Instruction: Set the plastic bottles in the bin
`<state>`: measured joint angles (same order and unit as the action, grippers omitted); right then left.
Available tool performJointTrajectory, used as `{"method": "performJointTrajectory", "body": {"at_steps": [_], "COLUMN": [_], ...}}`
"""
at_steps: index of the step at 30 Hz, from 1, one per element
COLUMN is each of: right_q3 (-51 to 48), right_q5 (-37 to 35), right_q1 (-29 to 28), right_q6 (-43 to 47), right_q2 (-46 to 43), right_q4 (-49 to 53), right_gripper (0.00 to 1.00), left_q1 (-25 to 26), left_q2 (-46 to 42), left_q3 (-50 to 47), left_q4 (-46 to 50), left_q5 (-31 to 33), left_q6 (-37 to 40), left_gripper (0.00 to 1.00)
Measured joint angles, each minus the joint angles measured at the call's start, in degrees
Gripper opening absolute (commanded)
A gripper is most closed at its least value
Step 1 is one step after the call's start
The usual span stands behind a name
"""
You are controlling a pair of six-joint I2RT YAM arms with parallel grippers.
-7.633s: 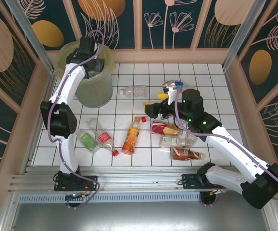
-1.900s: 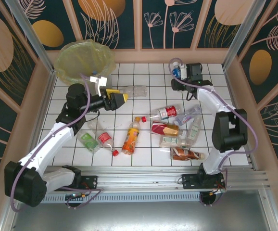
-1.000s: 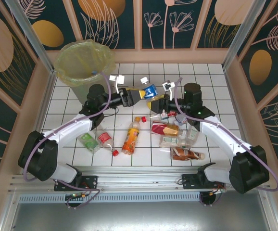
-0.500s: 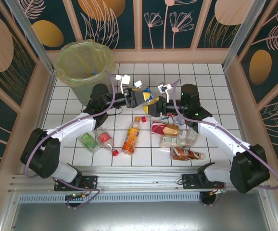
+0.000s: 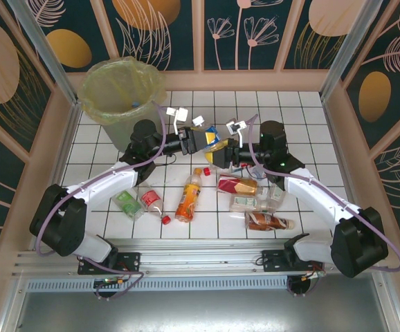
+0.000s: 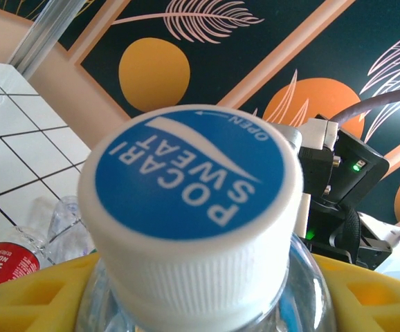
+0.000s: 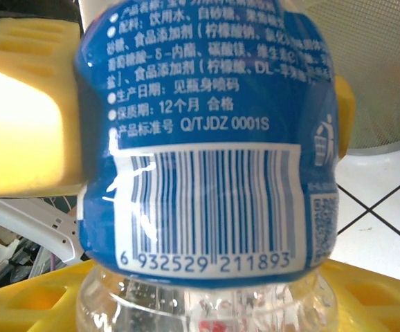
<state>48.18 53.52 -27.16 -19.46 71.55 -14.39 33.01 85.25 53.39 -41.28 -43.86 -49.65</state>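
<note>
Bottle (image 7: 207, 173) clear, blue label, white-blue cap, clamped by left tool (image 6: 200, 297) and right tool (image 7: 207, 297)

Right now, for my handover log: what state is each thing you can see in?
blue bottle: capped, in mid-air, gripped by both claws.
left claw: closed on the bottle's labelled body.
right claw: closed on the bottle's clear lower end.
bin: upright, open, bag-lined.
orange bottle: lying on its side.

White arms (image 5: 103, 183), black joints (image 5: 65, 220), purple cables (image 5: 160, 117), yellow claws (image 5: 208, 140) (image 5: 225, 152)
</note>
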Motion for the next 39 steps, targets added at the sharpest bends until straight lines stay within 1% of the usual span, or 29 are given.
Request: {"method": "performJointTrajectory", "body": {"at_steps": [5, 8, 11, 17, 20, 25, 29, 34, 39], "right_q3": [0.00, 0.00, 0.00, 0.02, 0.07, 0.13, 0.76, 1.86, 2.05], "right_q5": [-0.44, -0.96, -1.40, -2.73, -3.63, -6.58, -8.96, -10.88, -12.15], "right_q1": [0.00, 0.00, 0.00, 0.00, 0.00, 0.00, 0.00, 0.00, 0.00], "right_q6": [-0.37, -0.44, -0.28, 0.70, 1.14, 1.57, 2.01, 2.67, 3.10], "right_q2": [0.00, -0.02, -0.37, -4.57, -7.37, -10.95, -12.68, -13.33, -13.81], "right_q4": [0.02, 0.02, 0.42, 2.91, 4.39, 6.78, 8.63, 9.64, 10.54], "right_gripper": [0.83, 0.92, 0.98, 0.99, 0.99, 0.99, 0.99, 0.99, 0.99], "left_q1": [0.13, 0.33, 0.39, 0.39, 0.39, 0.37, -0.20, -3.17, -9.38], "left_q2": [-0.15, -0.83, -1.49, -2.73, -2.73, -2.71, -2.45, 0.33, 3.91], "left_q3": [0.00, 1.44, 5.62, 16.59, 22.97, 33.55, 40.44, 49.83, 55.80], "left_q4": [0.52, 4.81, 11.61, 26.75, 34.67, 47.17, 54.18, 61.57, 66.69], "left_q5": [-0.26, 0.50, 2.91, 9.42, 14.21, 24.92, 33.20, 42.93, 49.96], "left_q6": [0.52, 3.06, 7.21, 16.83, 21.92, 30.14, 34.97, 39.82, 42.29], "left_gripper": [0.57, 0.56, 0.56, 0.57, 0.57, 0.59, 0.60, 0.60, 0.59]}}
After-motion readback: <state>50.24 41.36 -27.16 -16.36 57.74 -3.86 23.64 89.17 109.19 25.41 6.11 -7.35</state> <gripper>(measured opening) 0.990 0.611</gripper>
